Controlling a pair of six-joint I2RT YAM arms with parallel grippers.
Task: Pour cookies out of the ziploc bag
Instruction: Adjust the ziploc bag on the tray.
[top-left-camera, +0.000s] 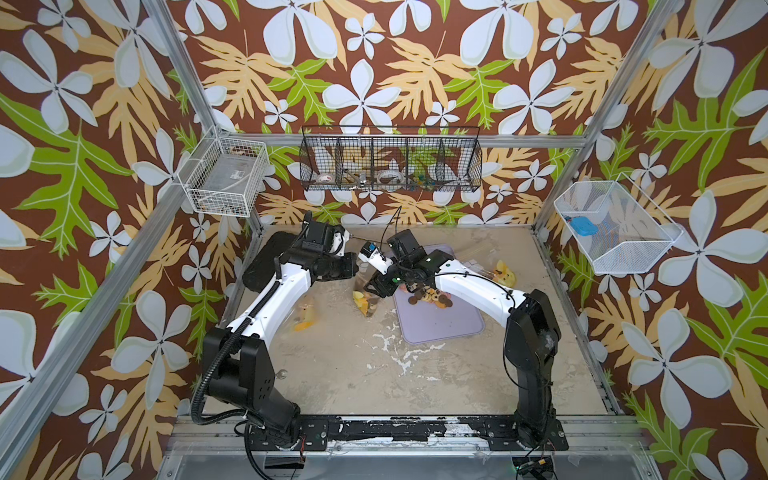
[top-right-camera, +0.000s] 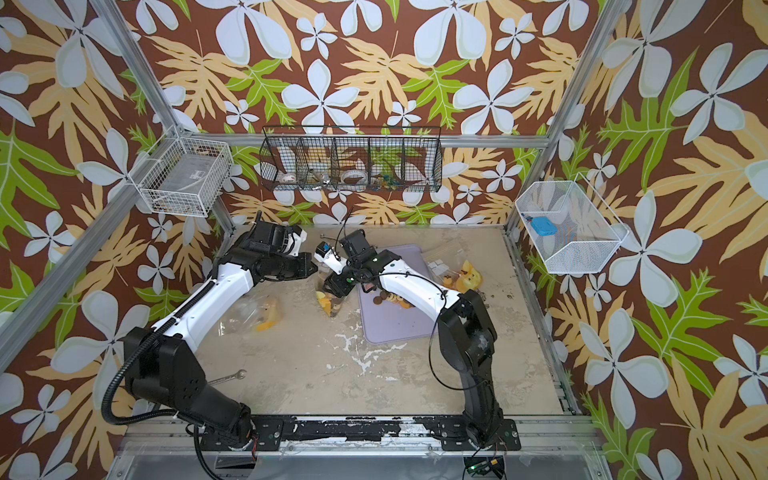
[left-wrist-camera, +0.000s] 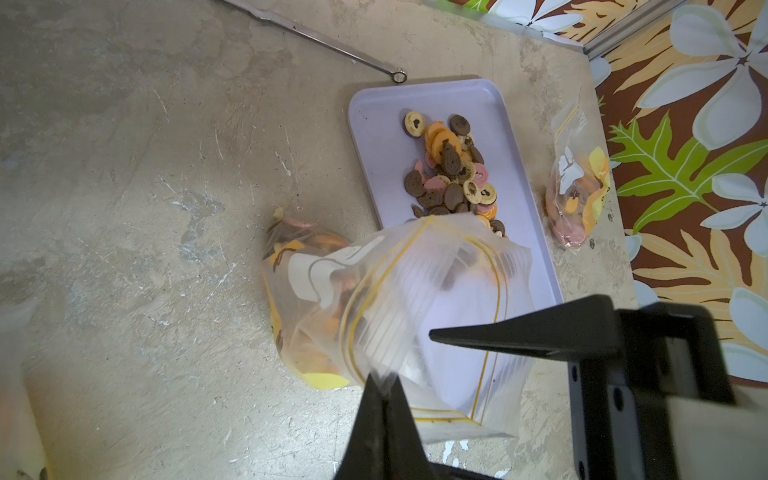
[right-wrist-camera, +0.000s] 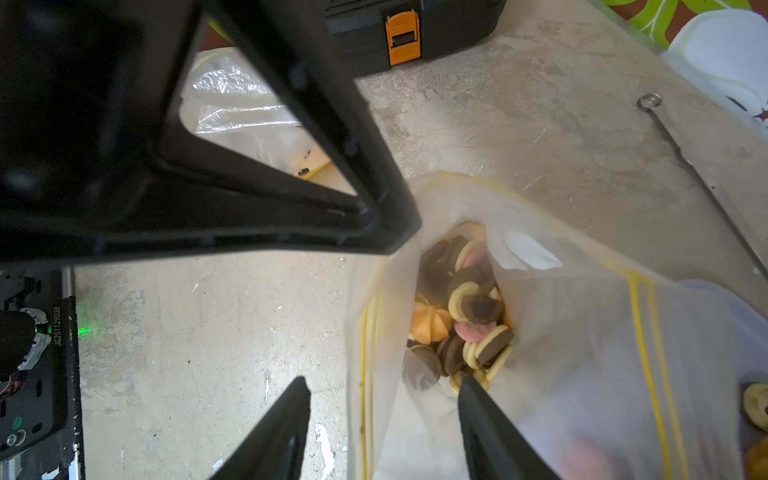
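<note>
**Mira:** Where are the cookies (left-wrist-camera: 453, 174)?

**Tomas:** They are in two places. One heap lies on the lilac tray (left-wrist-camera: 374, 108), out in front of the left tool (left-wrist-camera: 384, 384). The others are at the bottom of the ziploc bag (left-wrist-camera: 415, 291), and the right wrist view looks down on them through the open mouth. They are dark brown, orange, pink and pale yellow.

**Mira:** And where is the bag?

**Tomas:** It stands between the two tools. Its bottom rests on the counter (left-wrist-camera: 124, 208) just beside the tray, and its mouth is raised toward the tools.

**Mira:** What does the left tool hold?

**Tomas:** Its jaws are pressed together on the rim of the bag, near the yellow zip line, and they keep that edge up.

**Mira:** And the right tool (right-wrist-camera: 382, 382)?

**Tomas:** Its jaws stand partly apart. One finger appears to be inside the mouth and the other is outside, so the bag's wall is between them. A clear gap shows, and the tool grips nothing.

**Mira:** What else lies near the tools?

**Tomas:** A second bag (left-wrist-camera: 577, 195), filled, lies on the far side of the tray from the left tool. A third bag (top-left-camera: 305, 322) lies beside the left arm. A thin metal rod (left-wrist-camera: 332, 45) has its ring end near the tray's far corner. A black case (right-wrist-camera: 457, 20) with an orange latch sits beyond the left tool, as seen from the right tool.
</note>
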